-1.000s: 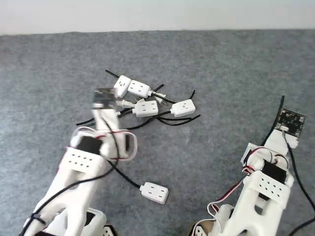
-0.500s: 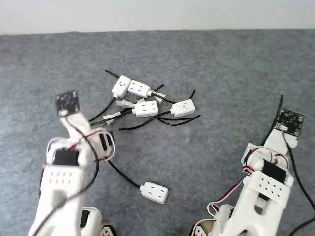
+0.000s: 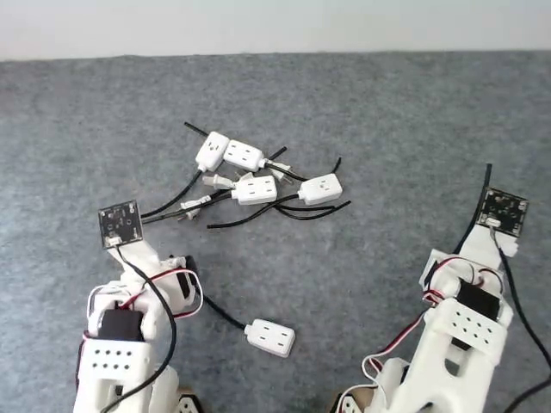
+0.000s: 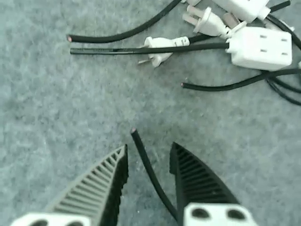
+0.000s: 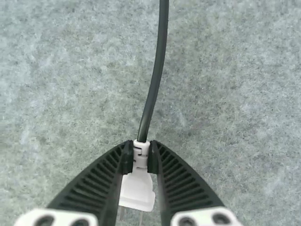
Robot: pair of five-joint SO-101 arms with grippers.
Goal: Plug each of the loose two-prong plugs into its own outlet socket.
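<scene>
left arm [image 3: 116, 344] at lower left of the high view. left gripper [image 4: 149, 148] part open, gripping nothing; the bare end of a black cable [image 4: 146, 162] lies on the grey mat [image 3: 387, 129] between its fingers. that cable runs to a lone socket [image 3: 270, 336] at lower centre. upper centre: four sockets [image 3: 244, 156] bunched among tangled cords, loose plugs [image 4: 162, 44] just beside them, unplugged. right arm [image 3: 465, 318] at lower right; right gripper [image 5: 139, 147] clamped on a white plug [image 5: 136, 186], its black cord [image 5: 157, 70] leading away.
</scene>
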